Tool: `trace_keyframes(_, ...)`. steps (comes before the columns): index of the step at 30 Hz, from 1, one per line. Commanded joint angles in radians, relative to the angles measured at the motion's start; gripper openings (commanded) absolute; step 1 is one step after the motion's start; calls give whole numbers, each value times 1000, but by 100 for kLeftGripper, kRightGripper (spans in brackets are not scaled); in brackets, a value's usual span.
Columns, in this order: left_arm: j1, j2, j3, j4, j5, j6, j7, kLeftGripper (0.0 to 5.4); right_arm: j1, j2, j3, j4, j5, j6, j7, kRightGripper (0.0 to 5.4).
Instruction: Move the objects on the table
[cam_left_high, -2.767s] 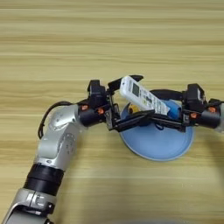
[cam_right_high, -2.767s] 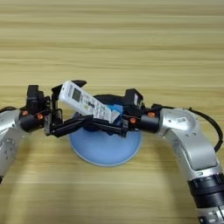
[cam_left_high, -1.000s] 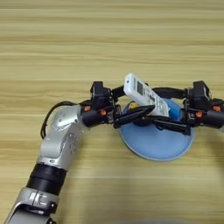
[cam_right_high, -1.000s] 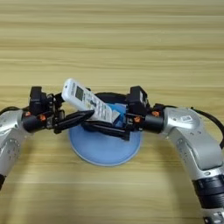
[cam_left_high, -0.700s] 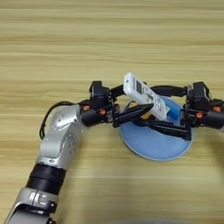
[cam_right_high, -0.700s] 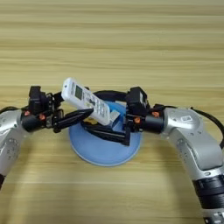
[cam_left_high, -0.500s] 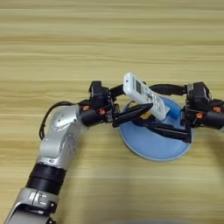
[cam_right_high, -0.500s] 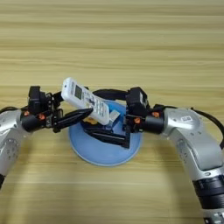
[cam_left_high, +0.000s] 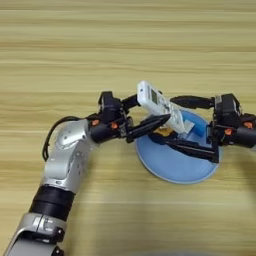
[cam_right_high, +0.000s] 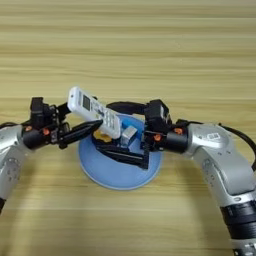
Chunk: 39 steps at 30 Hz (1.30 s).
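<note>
Two arms meet over the wooden table (cam_left_high: 125, 45), biggest thing in view w/ horizontal grain stripes, and both work at the same spot.

Left arm, silver w/ black cuff, comes up from lower left; right arm, silver too, comes in from the right.

Light blue round plate (cam_right_high: 107, 175) lies on the table directly under both sets of fingers, between the two wrists.

Left gripper (cam_left_high: 150, 112) reaches rightward. Its two black fingers are clamped on the slim white remote (cam_right_high: 94, 112), one finger above & behind it, the other (cam_left_high: 150, 126) below, pressing the underside. Remote is lifted clear of the plate, tilted, screen end up toward the left wrist side, button end sloping down toward the right gripper.

Right gripper (cam_right_high: 107, 127) reaches leftward, fingers spread apart: upper finger (cam_right_high: 125, 106) curves behind the remote's lower end, lower finger (cam_right_high: 122, 156) lies low across the plate. Whether either finger touches the remote, can't tell.

Tape measure (cam_right_high: 102, 136), yellow & black, sits on the plate just under the remote, mostly hidden by it, between the right gripper's fingers.

Small blue-and-grey block (cam_right_high: 128, 135) sits on the plate too, just beside the tape measure on the right-wrist side, near the remote's lower end, also between the right gripper's spread fingers.
</note>
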Motion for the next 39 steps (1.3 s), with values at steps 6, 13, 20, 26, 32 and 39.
trace_keyframes(6,-49,11,52,99,35,-63,44,287,-8,3,-11,7,-1,-10,-6,540)
trace_keyframes(13,-83,8,73,184,81,-121,89,287,-9,2,-13,10,-1,-13,-5,540)
trace_keyframes(20,-122,5,79,267,141,-174,161,287,-8,3,-13,11,-2,-16,-6,540)
trace_keyframes(26,-166,-1,94,353,188,-210,242,286,-7,4,-12,12,-4,-17,-8,540)
trace_keyframes(32,-204,-3,96,443,247,-241,325,286,-6,4,-11,13,-5,-19,-9,540)
trace_keyframes(39,-219,-10,76,519,304,-250,374,286,-5,1,-10,14,-3,-24,-10,540)
